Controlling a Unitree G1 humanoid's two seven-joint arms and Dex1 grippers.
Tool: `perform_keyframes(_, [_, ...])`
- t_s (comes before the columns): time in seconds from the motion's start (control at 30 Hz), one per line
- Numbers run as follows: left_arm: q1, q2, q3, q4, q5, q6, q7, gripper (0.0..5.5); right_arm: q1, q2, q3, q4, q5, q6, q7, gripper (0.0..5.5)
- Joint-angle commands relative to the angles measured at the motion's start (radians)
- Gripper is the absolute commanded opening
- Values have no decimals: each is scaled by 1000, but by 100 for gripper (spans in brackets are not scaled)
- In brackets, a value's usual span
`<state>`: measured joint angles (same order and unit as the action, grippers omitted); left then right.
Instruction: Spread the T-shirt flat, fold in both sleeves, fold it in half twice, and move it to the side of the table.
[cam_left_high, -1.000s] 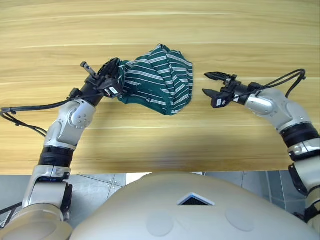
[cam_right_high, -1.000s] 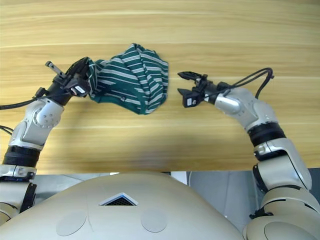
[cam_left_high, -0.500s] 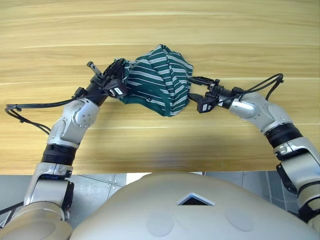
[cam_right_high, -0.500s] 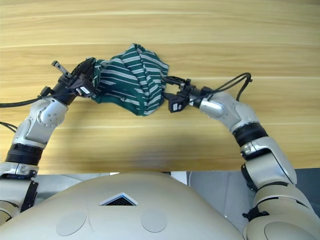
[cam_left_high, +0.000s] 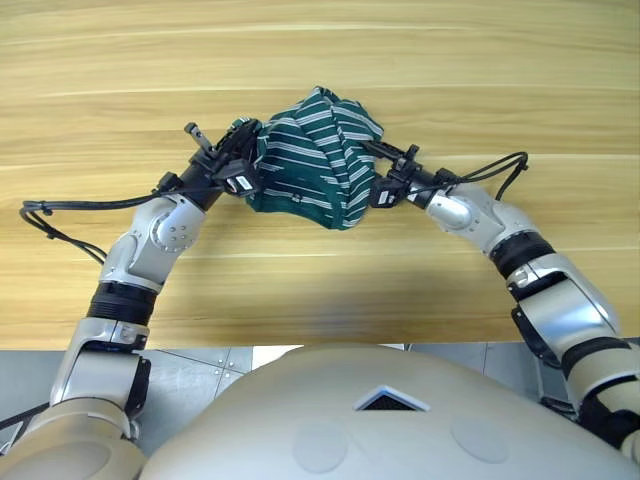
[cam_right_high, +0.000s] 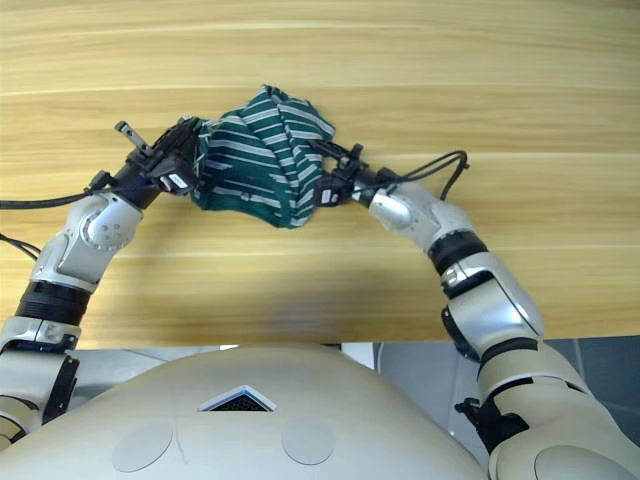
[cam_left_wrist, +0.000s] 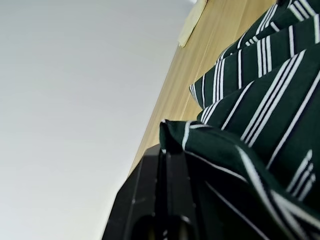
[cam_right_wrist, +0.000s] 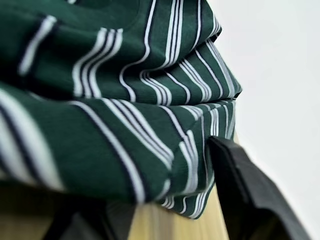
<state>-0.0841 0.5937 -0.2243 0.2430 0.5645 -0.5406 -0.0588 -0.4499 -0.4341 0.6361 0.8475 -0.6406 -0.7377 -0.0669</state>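
On the left, a black cable (cam_left_high: 70, 208) trails along the left arm, which reaches forward over the wooden table (cam_left_high: 480, 60) to the left gripper (cam_left_high: 236, 160). Its jaws are clamped together on the left edge of the T-shirt (cam_left_high: 318, 160). In the left wrist view a fold of striped cloth is drawn over the black finger (cam_left_wrist: 167, 200) and down into the grip. The T-shirt is dark green with thin white stripes. It is gathered into a rumpled bundle near the middle of the table, between the two grippers. Its folds run from the far side toward the robot, and a rounded lower corner points toward the near edge. A shadow lies on the wood just beneath it, and whether the bundle rests on the table or hangs slightly above it cannot be told. At the bundle's right edge sits the right gripper (cam_left_high: 380, 172), its jaws apart and straddling the cloth, one finger over the top of the fabric and the other below it. In the right wrist view the striped folds lie between the two black fingers (cam_right_wrist: 245, 195), which are spread wide on either side. Behind that gripper a cable loop (cam_left_high: 495, 168) arches over the right wrist, and the right forearm slants back toward the near right edge of the table.
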Motion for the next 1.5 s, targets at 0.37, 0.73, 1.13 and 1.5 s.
perform_keyframes(0.37, [26,7,41,23,-14,3,25,0,79,-1,-58,163,40,48,-47,121])
perform_keyframes(0.73, [31,-6,52,65,-26,-2,44,0,69,19,-123,117,68,28,-95,110])
perform_keyframes(1.13, [24,-27,44,92,-22,-5,63,0,66,14,-164,87,82,2,-97,2])
perform_keyframes(1.5, [70,-16,179,-6,-277,-155,50,0,212,-201,-350,-254,319,-135,26,2])
